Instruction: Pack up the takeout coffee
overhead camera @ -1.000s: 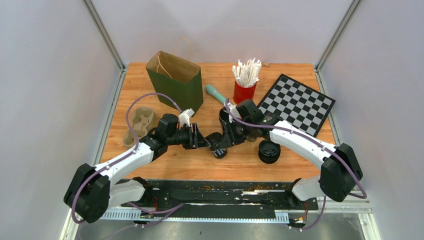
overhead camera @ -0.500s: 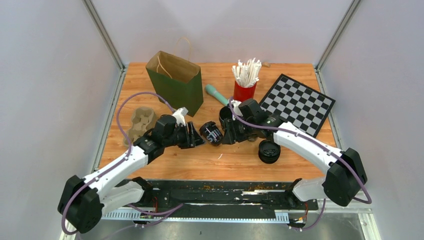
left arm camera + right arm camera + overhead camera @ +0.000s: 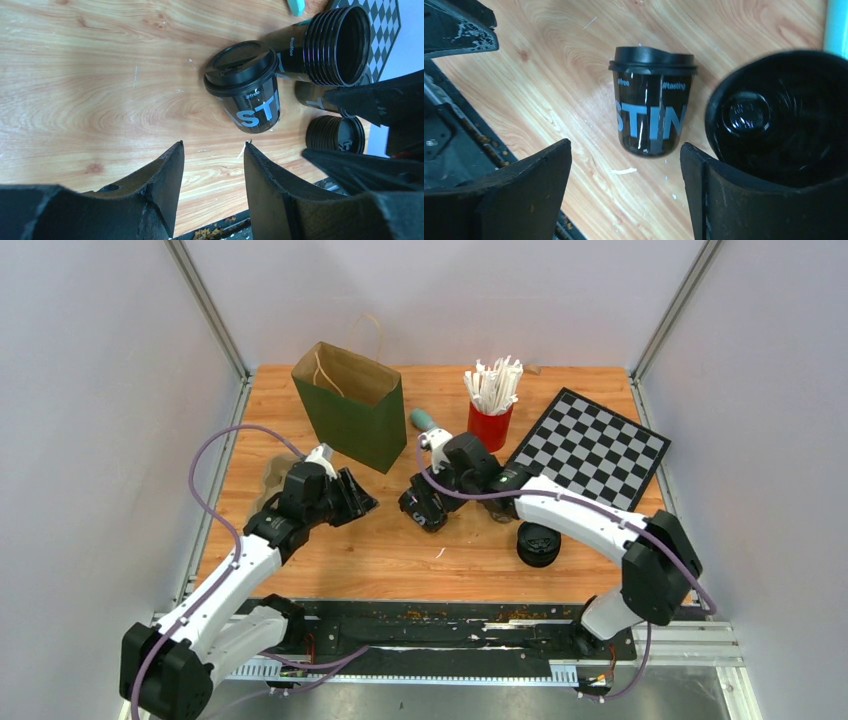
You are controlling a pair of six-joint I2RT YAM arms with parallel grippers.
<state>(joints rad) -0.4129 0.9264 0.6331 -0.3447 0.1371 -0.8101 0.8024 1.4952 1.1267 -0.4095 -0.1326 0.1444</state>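
The two arms have parted. A second ago both grippers were crowded together at mid-table around the cup (image 3: pixel 651 107). Now the left gripper (image 3: pixel 213 146) has drawn back toward the carrier (image 3: pixel 268 480), its fingers apart with nothing between them, while the right gripper (image 3: pixel 624 150) has swung leftward and hangs over the cup.

The cup — black, lidded, lying on its side on the bare wood near the bag (image 3: pixel 350 410) — is about where it was half a second ago. It lies between the right fingers but, as far as the wrist view shows, neither touches it; the jaws are spread wider than the cup. A stack of open cups (image 3: pixel 340 45) lies just beside it.

This reads as a handover: the lid looks seated, the left arm is out of the way, and the right is lined up to close. The cup is not yet packed — neither in the carrier nor in the bag — and, lying down, it likely needs righting first.
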